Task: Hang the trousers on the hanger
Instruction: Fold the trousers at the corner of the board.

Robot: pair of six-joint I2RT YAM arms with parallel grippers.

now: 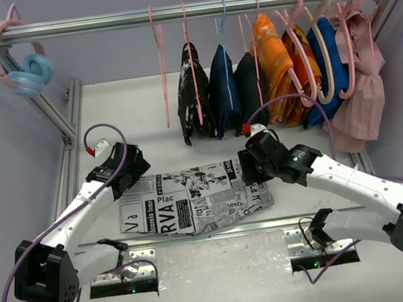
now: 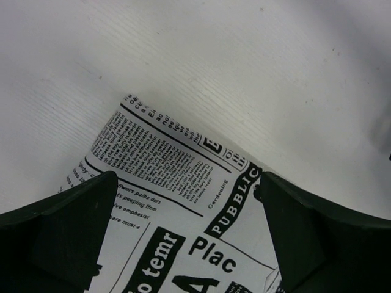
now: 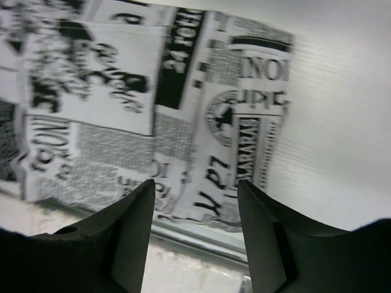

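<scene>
Trousers (image 1: 193, 201) lie folded flat, white with black newspaper print.

Rail (image 1: 93, 22), L part: left bare betw. headphones (image 1: 29, 74) & hanger (image 1: 162, 66); passage offered there.
Back R: blocked by hung clothes (image 1: 280, 72), packed close.
Table (image 1: 128, 109), back L: bare strip seen behind trousers (image 1: 193, 201).
L side: hemmed by frame post (image 1: 50, 112).
Trousers' ends: overhung by L gripper (image 1: 138, 173) & R gripper (image 1: 253, 170); mid span uncovered.

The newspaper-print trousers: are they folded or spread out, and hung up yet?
Folded and not hung: the trousers lie flat on the table as a layered rectangle, clear of the clothes rail.
</scene>
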